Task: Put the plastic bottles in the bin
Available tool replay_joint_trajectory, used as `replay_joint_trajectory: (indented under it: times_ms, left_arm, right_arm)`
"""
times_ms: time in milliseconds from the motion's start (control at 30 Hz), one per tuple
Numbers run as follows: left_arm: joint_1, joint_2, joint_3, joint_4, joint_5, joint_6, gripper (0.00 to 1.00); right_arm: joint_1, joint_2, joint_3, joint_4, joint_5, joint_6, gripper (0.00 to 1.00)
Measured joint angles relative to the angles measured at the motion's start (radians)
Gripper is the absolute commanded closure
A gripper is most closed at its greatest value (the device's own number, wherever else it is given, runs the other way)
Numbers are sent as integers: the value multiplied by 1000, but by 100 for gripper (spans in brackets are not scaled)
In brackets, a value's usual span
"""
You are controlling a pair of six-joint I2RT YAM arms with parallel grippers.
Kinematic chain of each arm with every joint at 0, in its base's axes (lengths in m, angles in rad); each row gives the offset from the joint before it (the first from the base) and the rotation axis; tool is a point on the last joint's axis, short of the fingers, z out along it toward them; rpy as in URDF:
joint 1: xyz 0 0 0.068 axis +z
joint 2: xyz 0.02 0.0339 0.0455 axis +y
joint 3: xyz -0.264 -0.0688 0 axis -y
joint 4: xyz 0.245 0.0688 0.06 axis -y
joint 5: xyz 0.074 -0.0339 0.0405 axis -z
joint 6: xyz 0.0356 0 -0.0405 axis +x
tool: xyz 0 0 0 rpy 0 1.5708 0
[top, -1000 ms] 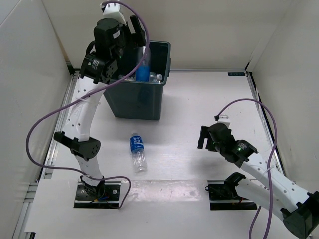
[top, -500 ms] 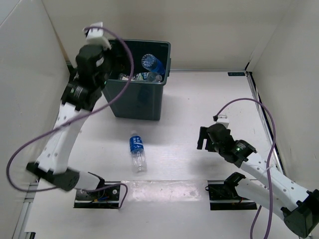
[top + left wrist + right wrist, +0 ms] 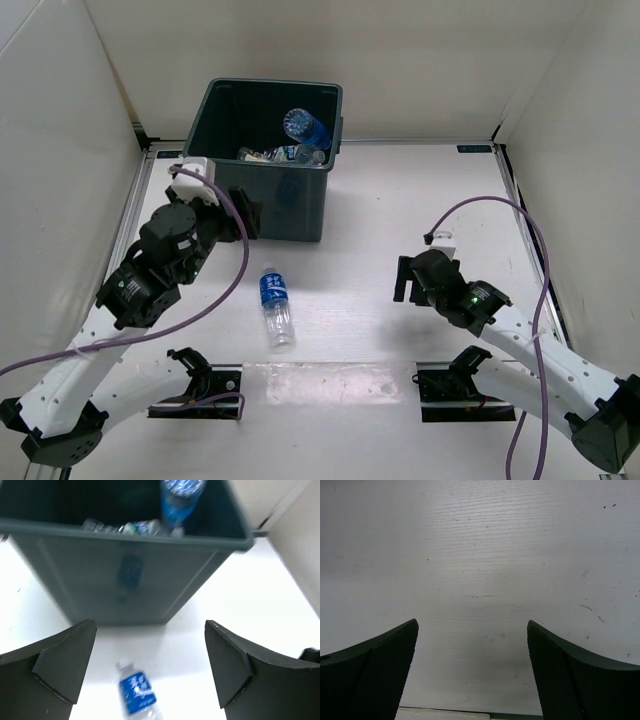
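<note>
The dark green bin [image 3: 290, 205] stands at the back left of the table and holds several bottles; a blue-label one [image 3: 305, 127] leans against its right wall. It also shows in the left wrist view [image 3: 150, 585], with that bottle [image 3: 176, 502] inside. One blue-label bottle [image 3: 275, 304] lies on the table in front of the bin, cap towards it; in the left wrist view it [image 3: 136, 697] lies below and between my fingers. My left gripper [image 3: 243, 212] is open and empty, just in front of the bin's left side. My right gripper [image 3: 404, 279] is open and empty over bare table.
White walls enclose the table on the left, back and right. The arm bases [image 3: 195, 385] [image 3: 455, 390] sit at the near edge. A purple cable [image 3: 500, 215] loops above the right arm.
My left arm has swung from above the bin down and towards the front, empty. The bottle it held over the bin now rests inside. The right arm has barely moved.
</note>
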Motion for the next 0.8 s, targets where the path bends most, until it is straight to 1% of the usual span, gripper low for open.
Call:
replay_joint_trajectory:
  times_ms: [133,233,300,433,600,800]
  left_arm:
    - [-10,-61,-62,-66,-57,-35,0]
    - [-11,-137,-193,-76,-76,-95,0]
    - [-12,-154,-266,-86,-75,-130,0]
    - [-12,-98,-337,-97,-68,-179,0]
    - [-15,-16,-352,-112,-75,-208,0]
    - [-16,-9,-385,-97,-76,-257,0]
  right_arm:
    - [7,8,0,0,7,1,10]
    - [16,19,2,-1,18,4,10]
    - [24,25,3,-2,24,8,10]
    - [39,37,9,-3,36,14,10]
    - [59,52,15,-5,56,20,10]
    - [85,59,21,-8,84,28,10]
